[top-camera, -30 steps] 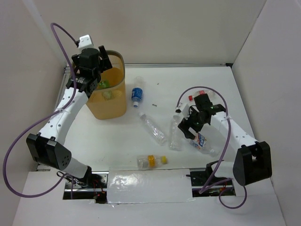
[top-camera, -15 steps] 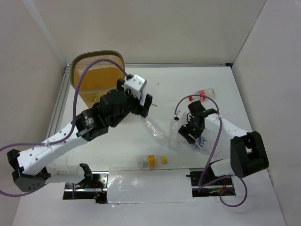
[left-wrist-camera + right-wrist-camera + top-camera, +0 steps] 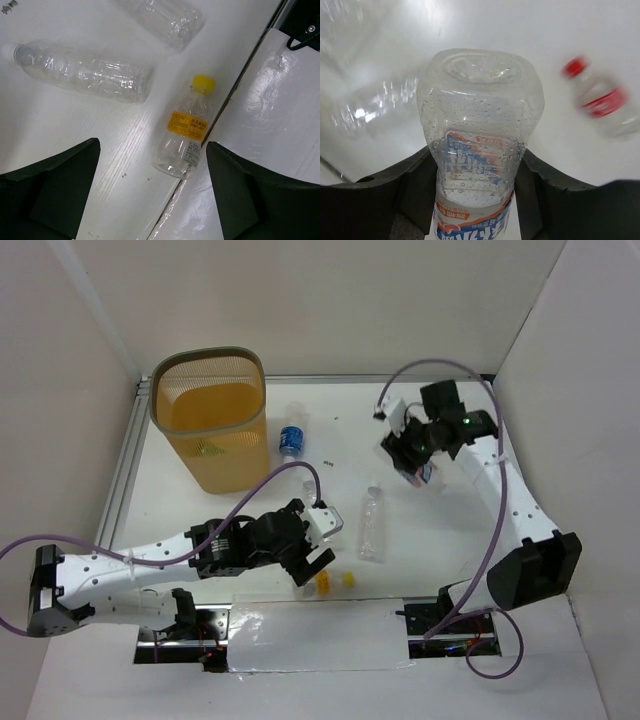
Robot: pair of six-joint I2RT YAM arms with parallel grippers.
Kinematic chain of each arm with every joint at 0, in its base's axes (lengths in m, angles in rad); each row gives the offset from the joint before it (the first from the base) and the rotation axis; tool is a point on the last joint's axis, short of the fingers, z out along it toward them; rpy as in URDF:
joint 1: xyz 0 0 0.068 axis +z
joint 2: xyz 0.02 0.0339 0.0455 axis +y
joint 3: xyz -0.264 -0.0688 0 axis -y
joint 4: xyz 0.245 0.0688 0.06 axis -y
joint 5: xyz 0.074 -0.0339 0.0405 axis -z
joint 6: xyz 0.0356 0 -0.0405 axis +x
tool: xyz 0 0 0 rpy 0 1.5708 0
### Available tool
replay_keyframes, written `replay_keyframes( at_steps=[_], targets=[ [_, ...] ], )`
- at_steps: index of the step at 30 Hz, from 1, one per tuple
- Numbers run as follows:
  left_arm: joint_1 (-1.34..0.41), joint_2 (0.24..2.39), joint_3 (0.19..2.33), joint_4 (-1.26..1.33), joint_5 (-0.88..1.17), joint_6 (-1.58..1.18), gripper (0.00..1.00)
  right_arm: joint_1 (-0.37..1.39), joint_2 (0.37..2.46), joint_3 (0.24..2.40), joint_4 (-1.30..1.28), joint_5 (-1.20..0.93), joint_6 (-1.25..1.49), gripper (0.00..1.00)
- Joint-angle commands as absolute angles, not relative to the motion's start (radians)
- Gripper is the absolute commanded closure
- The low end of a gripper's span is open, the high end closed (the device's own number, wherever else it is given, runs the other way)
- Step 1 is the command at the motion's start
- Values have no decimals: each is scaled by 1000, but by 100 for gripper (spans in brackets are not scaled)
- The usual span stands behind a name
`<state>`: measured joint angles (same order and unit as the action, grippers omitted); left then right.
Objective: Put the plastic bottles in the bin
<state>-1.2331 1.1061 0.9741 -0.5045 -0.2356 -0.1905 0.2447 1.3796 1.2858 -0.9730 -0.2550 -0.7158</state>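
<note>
Your right end effector [image 3: 476,151] was clamped on the blue-and-red label bottle [image 3: 479,125], fingers [image 3: 405,190] pressed on both sides, bottle base pointing away from the wrist, lifted clear of the surface [image 3: 440,525]. The red-cap bottle [image 3: 600,97] lay past it to the right, blurred.

Your left end effector [image 3: 152,145] was wide open and held nothing, well above the surface by the front edge. The yellow-cap bottle [image 3: 185,135] lay flat between its fingers, nearer the right one, no contact. Two clear bottles lay further out: the white-cap bottle [image 3: 85,72] ahead-left, the other clear bottle [image 3: 165,17] beyond that.

The bin [image 3: 230,460] stood upright, well apart from both end effectors: far off the right one's left side, and ahead-left of the left one. The blue-label bottle [image 3: 291,438] lay just beside the bin
</note>
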Motion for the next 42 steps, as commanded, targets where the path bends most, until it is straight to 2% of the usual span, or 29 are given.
replay_keyframes(
  at_steps=[1,5,9,17,22,25,29,30,37,39,40,41,42],
  targets=[
    [-1235,1120,966,-477,-195,-202,0,253,1432,1546,-1103,-376,-732,85],
    [-1265,1170,946,-456,-195,-193,0,323,1581,1904,-1109,-519,-713,86],
    [-1302,1226,946,-456,-204,-193,0,420,1690,2122,-996,-581,-664,86],
    [-1333,1239,887,-454,-232,-299,0,615,1721,2106,-337,-532,-516,91],
    [-1367,1239,862,-454,-259,-334,0,659,1850,2301,-261,-522,-436,91],
    [-1377,1265,853,-454,-259,-356,0,686,1879,2336,-181,-531,-379,90],
    [-1391,1304,844,-454,-298,-365,0,686,1973,2361,-52,-568,-244,85],
    [-1400,1313,844,-454,-313,-365,0,686,1988,2370,-34,-568,-192,81],
    [-1401,1361,862,-463,-342,-374,0,667,2155,2437,115,-586,4,77],
    [-1401,1361,862,-463,-351,-383,0,667,2206,2459,115,-600,43,68],
    [-1401,1361,862,-463,-351,-383,0,667,2216,2459,115,-600,43,59],
    [-1401,1361,862,-463,-362,-383,0,667,2217,2459,115,-609,54,46],
    [-1401,1361,862,-463,-371,-383,0,667,2227,2459,101,-609,43,19]
  ],
)
